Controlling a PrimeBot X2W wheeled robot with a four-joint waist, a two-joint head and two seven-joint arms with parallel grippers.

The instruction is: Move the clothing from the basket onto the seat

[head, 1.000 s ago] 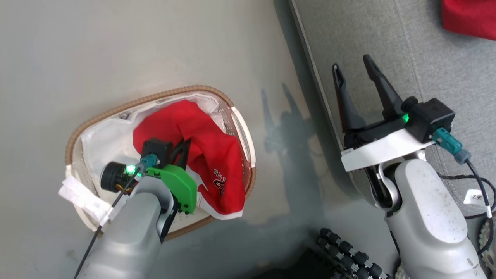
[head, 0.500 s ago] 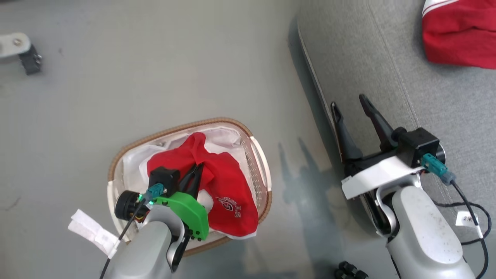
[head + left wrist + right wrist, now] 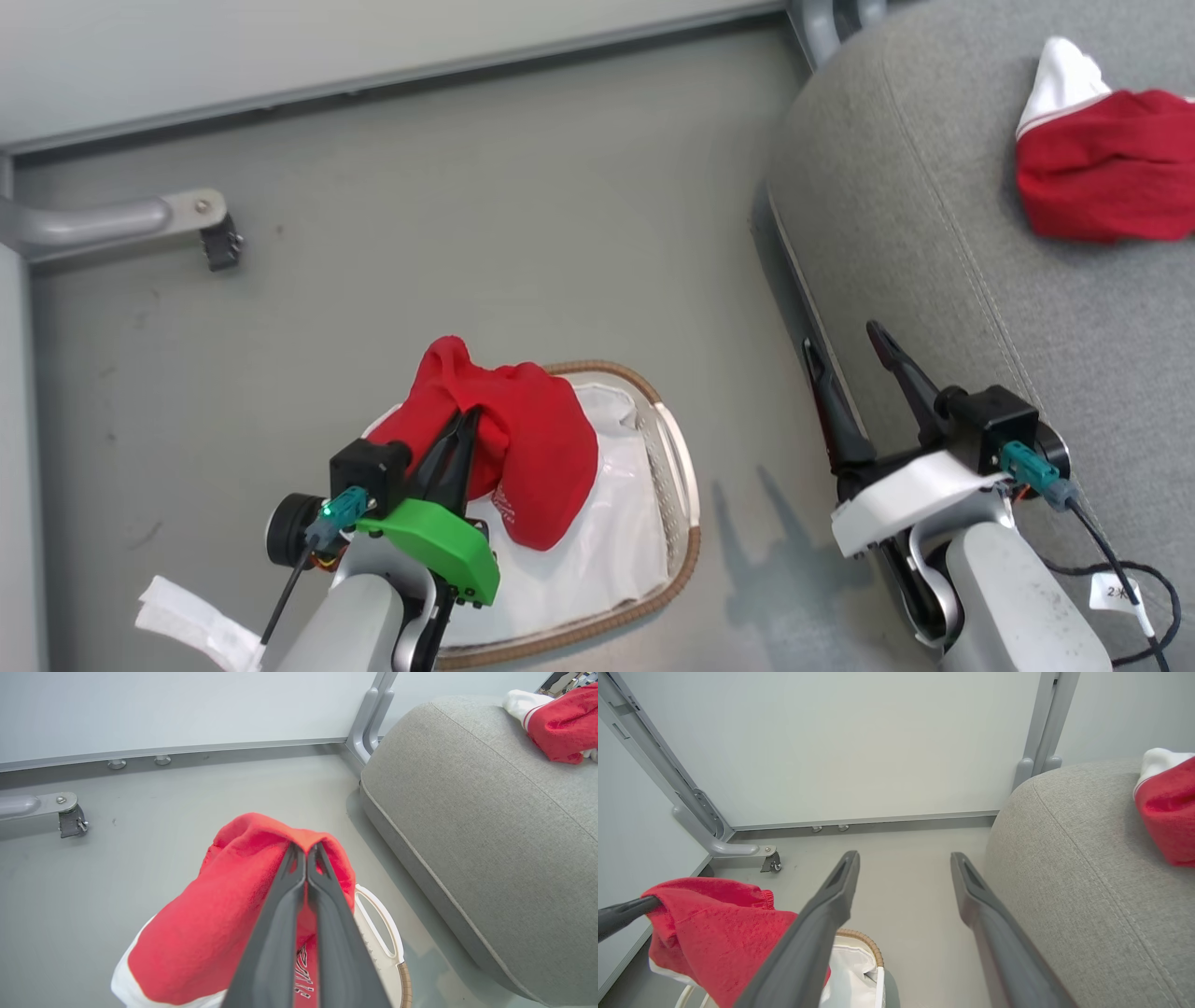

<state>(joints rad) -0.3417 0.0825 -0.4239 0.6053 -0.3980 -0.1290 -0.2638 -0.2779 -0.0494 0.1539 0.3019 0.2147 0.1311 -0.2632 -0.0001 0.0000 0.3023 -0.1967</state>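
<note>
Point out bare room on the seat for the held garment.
Bare: the seat from its floor-side edge beside the open right pincer up to the red garment lying at its far end. Crowded only there.

The basket (image 3: 693, 551) stands on the floor (image 3: 467, 233) at the left, and the seat (image 3: 934, 233) lies to its right, apart from it. The held garment (image 3: 537, 439) hangs above the basket's left half from the left gripper (image 3: 471, 415), jaws pressed together on it, while a second garment (image 3: 1102, 187) lies far back on the seat. The right gripper (image 3: 842, 338) hovers by the seat's edge, right of the basket, jaws apart
</note>
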